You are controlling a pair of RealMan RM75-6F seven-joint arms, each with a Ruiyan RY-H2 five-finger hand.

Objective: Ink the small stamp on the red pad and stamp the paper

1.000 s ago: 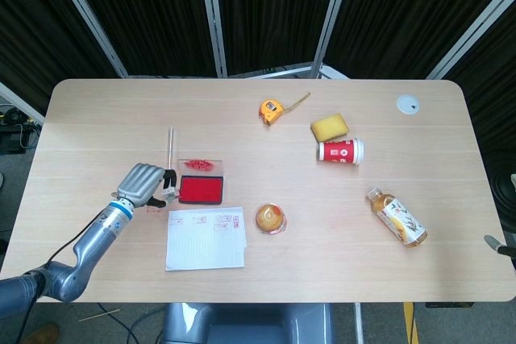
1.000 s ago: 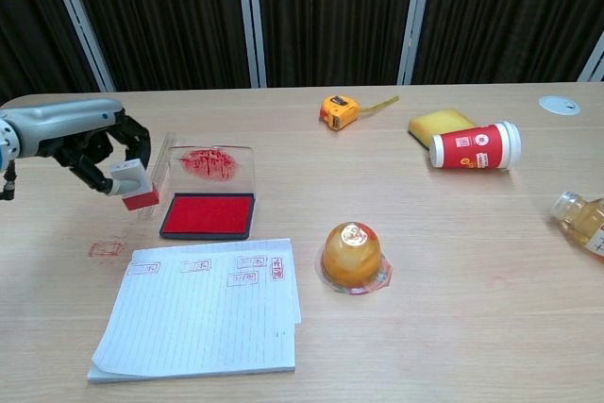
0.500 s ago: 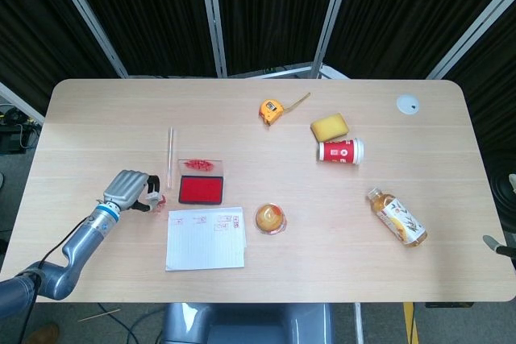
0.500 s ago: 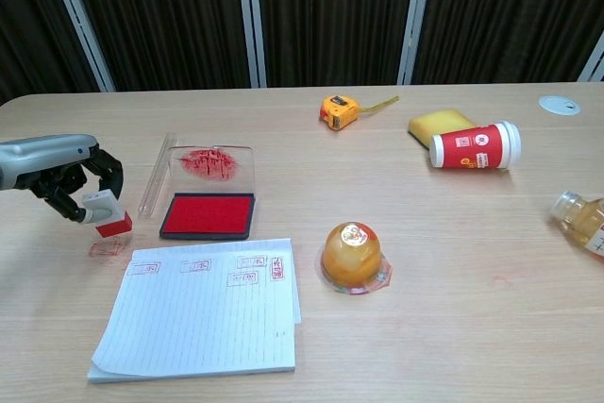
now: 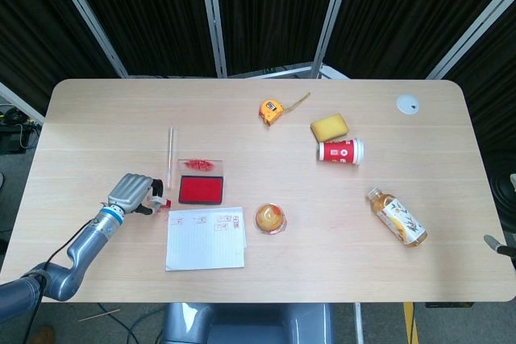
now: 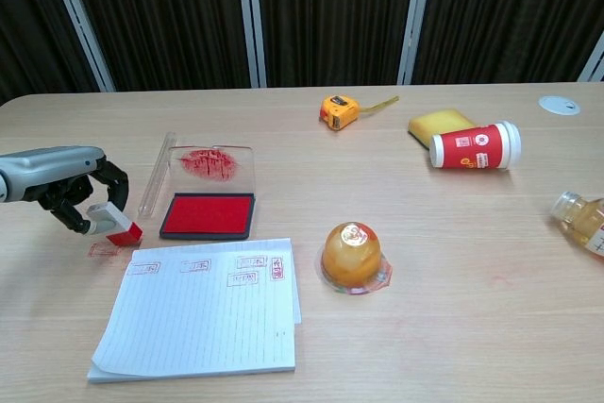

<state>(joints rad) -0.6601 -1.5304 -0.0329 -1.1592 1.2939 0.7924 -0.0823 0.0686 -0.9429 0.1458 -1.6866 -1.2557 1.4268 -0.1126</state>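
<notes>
My left hand (image 6: 71,197) (image 5: 133,193) holds the small stamp (image 6: 112,224) (image 5: 161,201), a white block with a red base, tilted and low over the table. It hovers just left of the red ink pad (image 6: 209,215) (image 5: 201,190) and just beyond the top left corner of the lined paper (image 6: 203,305) (image 5: 205,238). The paper carries several red stamp marks along its top edge. A red stamp mark (image 6: 102,251) also shows on the bare table below the stamp. Only a fingertip of my right hand is visible, at the right edge of the head view.
The pad's clear lid (image 6: 211,163) stands open behind it, smeared red. An orange jelly cup (image 6: 352,256) sits right of the paper. Further off lie a tape measure (image 6: 340,110), yellow sponge (image 6: 440,123), a red cup on its side (image 6: 475,146) and a bottle (image 6: 585,219).
My left hand dropped and pulled back left with the stamp, then shifted slightly right, bringing the stamp lower and closer to the table beside the pad.
</notes>
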